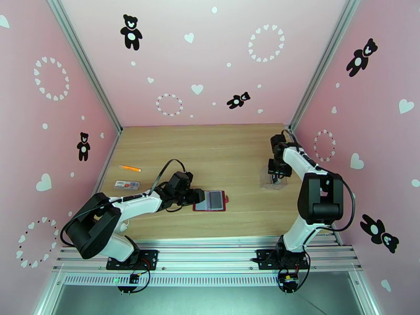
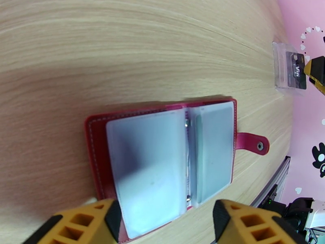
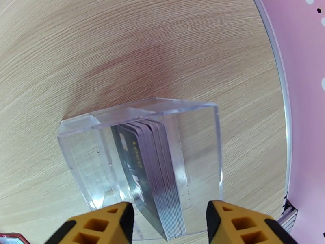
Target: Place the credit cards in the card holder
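Note:
The card holder [image 1: 210, 200] [image 2: 162, 159] lies open on the table, dark red, with grey sleeves facing up and its snap tab [image 2: 254, 142] sticking out. My left gripper [image 1: 197, 196] [image 2: 166, 222] stands open just over its left edge, and its fingertips [image 2: 109, 216] straddle that end. The credit cards [image 3: 156, 171] stand on edge as a stack inside a clear plastic case [image 1: 273, 182] [image 3: 195, 131]. My right gripper [image 1: 274, 177] [image 3: 168, 218] hangs open above the case. The stack sits between its fingers, with a gap on the right side.
An orange pen [image 1: 129, 168] and a white-and-red flat strip [image 1: 127, 184] lie at the table's left side. Pink walls close in left, right and back. A metal rail [image 1: 210, 253] runs along the near edge. Bare wood lies between the card holder and the case.

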Robot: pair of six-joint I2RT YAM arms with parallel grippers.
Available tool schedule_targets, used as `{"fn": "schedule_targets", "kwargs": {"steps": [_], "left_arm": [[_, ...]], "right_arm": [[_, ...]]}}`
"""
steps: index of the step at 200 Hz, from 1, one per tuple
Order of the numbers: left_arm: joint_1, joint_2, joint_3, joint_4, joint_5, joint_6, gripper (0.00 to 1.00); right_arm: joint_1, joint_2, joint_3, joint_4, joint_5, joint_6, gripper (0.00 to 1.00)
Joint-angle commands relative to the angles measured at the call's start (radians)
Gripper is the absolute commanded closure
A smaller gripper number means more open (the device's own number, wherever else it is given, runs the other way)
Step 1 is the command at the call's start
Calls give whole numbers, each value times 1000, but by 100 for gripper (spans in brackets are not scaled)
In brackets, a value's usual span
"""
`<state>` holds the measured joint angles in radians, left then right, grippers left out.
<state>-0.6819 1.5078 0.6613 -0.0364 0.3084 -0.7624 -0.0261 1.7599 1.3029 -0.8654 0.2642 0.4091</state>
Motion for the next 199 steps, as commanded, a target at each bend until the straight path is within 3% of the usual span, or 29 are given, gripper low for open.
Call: {"fn": "schedule_targets", "kwargs": {"steps": [1, 54, 99, 199], "left_arm": [[7, 1, 14, 12, 21, 14, 35], [8, 2, 11, 22, 24, 8, 35], [8, 1, 6, 23, 21, 8, 35], [7, 8, 6, 30, 23, 7, 35]], "right_arm": [[-24, 47, 6, 6, -54, 1, 45], [-12, 98, 27, 12, -183, -37, 48], [87, 124, 35, 20, -243, -50, 50], [137, 77, 68, 15, -176, -58, 47]]}}
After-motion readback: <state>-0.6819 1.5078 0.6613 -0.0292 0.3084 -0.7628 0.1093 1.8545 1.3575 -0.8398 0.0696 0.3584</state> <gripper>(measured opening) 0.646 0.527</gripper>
